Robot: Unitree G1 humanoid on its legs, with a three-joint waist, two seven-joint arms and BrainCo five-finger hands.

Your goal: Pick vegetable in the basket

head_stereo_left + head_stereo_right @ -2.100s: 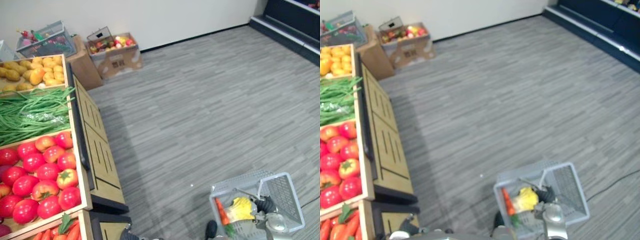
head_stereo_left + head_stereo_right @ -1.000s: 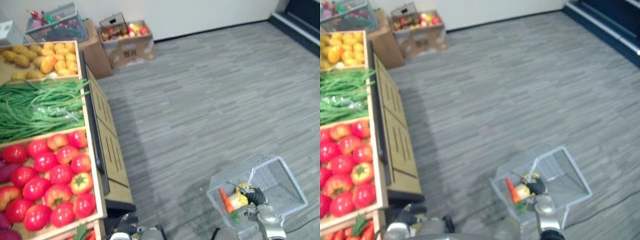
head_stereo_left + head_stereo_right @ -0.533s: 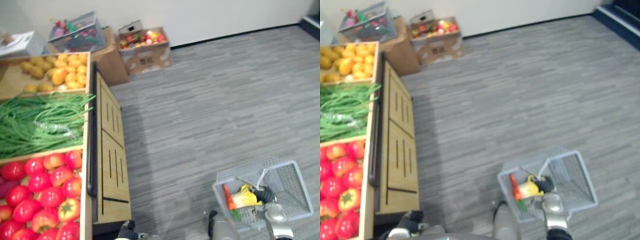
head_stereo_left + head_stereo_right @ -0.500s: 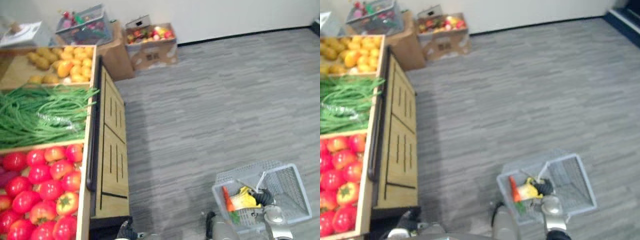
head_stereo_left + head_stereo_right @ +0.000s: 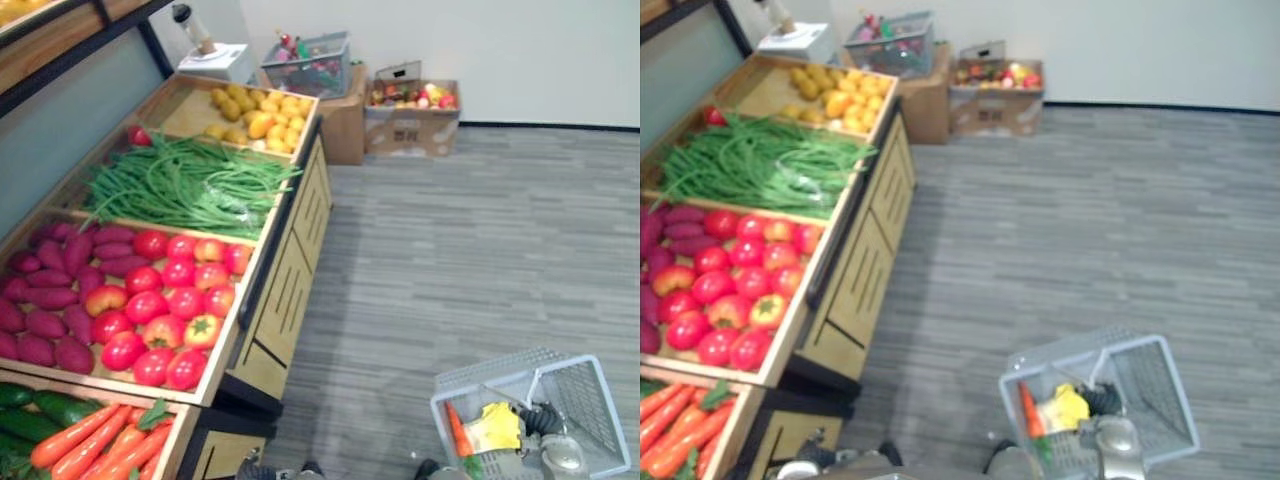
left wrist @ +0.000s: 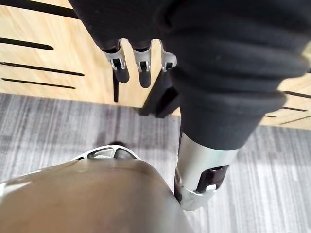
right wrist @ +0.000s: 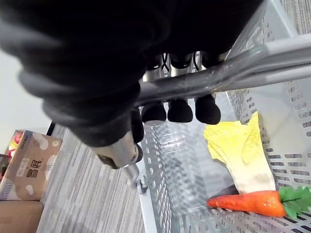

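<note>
A: Where is the grey plastic mesh basket (image 5: 588, 402)?
B: Near right, over the grey plank floor (image 5: 450, 240). The right hand (image 7: 180, 110) has its fingers curled round the basket's silver metal handle bar (image 7: 228, 73).
A: And inside it?
B: A long orange carrot with a green top (image 7: 246, 203) along the left wall, and a pale yellow cabbage leaf (image 7: 242, 156) touching it on its right.
A: The left hand (image 6: 144, 73)?
B: Near, low down in front of the light wooden display stand (image 5: 285, 285), fingers loosely straight and holding nothing.
A: What's on the stand?
B: Round red tomatoes (image 5: 165, 310) in the middle bin, long green beans (image 5: 190, 185) in the bin beyond, purple sweet potatoes (image 5: 50, 300) left of the tomatoes, loose orange carrots (image 5: 100, 448) nearest.
</note>
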